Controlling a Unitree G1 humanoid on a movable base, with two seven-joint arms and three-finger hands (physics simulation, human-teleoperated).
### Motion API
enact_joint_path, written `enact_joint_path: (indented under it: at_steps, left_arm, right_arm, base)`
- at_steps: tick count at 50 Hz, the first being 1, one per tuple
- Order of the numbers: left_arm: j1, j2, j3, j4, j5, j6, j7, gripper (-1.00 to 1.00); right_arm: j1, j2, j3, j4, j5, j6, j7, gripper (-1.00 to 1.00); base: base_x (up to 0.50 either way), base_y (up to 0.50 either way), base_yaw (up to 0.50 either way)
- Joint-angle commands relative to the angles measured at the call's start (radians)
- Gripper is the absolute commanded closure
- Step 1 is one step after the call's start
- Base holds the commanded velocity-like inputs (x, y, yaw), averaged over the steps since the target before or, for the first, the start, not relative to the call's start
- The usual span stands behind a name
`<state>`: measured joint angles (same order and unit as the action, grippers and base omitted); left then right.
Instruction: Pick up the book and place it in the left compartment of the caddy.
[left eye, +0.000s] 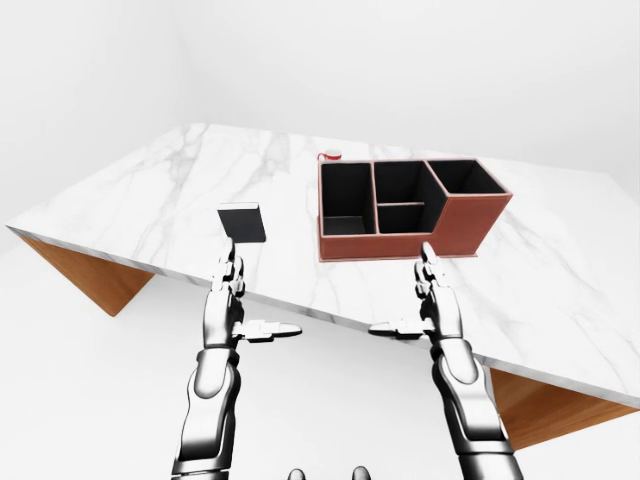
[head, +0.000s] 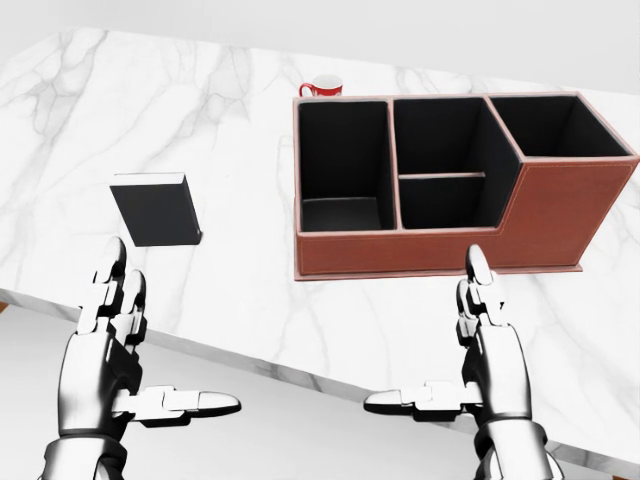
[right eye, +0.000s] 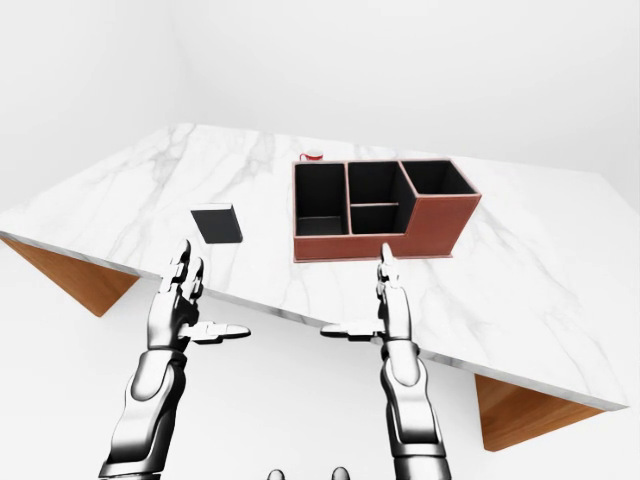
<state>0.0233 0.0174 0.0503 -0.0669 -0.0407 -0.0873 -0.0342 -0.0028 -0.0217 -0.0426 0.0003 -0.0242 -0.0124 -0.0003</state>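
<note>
A dark book (head: 156, 208) stands upright on the marble table (head: 240, 270), left of the caddy. The red-brown caddy (head: 440, 240) has black compartments; its left compartment (head: 342, 160) holds nothing I can see. My left hand (head: 120, 340) is open, fingers straight, thumb out, just below the book near the table's near edge and apart from the book. My right hand (head: 480, 350) is open the same way, below the caddy's front wall. Neither hand holds anything.
A red mug (head: 322, 88) stands just above the caddy's upper left corner. The table's near edge (head: 300, 375) runs under both hands. Wooden table supports (left eye: 95, 275) show below the marble top at left and right.
</note>
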Motion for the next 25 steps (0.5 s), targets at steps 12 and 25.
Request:
enact_joint_path:
  at_steps: [12, 25]
  left_arm:
    - [0.006, -0.001, -0.002, -0.014, 0.002, 0.000, -0.003, -1.00]
    - [0.000, 0.000, 0.000, -0.002, 0.002, 0.000, -0.004, -1.00]
  right_arm:
    - [0.034, -0.017, -0.078, -0.089, 0.057, -0.006, -0.022, -1.00]
    - [0.095, -0.030, -0.210, -0.224, 0.130, 0.025, -0.025, -1.00]
  base:
    - [0.00, 0.00, 0.00]
    - [0.00, 0.00, 0.00]
